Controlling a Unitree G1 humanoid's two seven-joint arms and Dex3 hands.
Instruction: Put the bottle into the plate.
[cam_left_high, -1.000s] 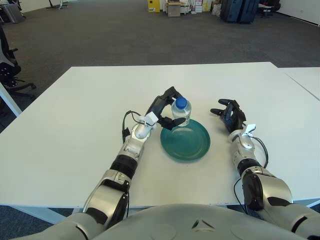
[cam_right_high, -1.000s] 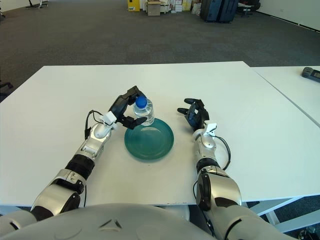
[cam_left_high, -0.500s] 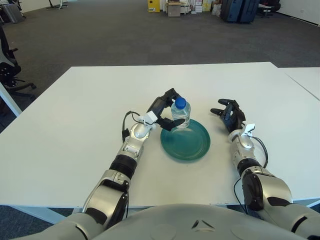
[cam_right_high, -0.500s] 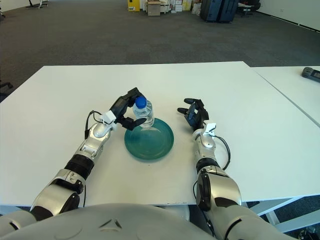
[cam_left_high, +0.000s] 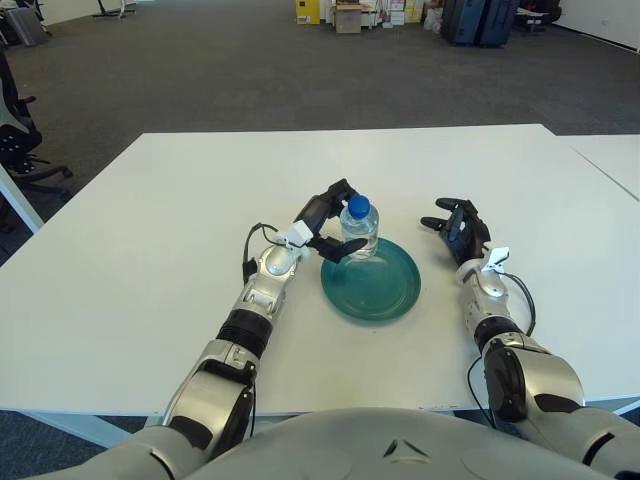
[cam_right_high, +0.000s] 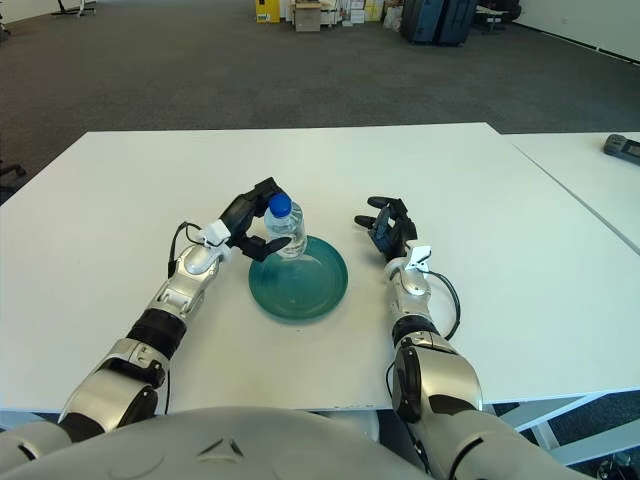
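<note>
Bottle (cam_left_high: 359, 229), clear with blue cap, stands upright at the far-left edge of the teal plate (cam_left_high: 385, 292); whether its base touches the plate cannot be told. Left hand (cam_left_high: 325, 228) has its dark fingers curled around the bottle body from the left. Right hand (cam_left_high: 458, 229) shows just right of the plate, fingers loosely spread, holding nothing. White table (cam_left_high: 150, 250) carries both.

Clear plastic bottle (cam_left_high: 360, 229) (blue cap); glossy teal plate (cam_left_high: 385, 290); matt white table (cam_left_high: 150, 240)
</note>
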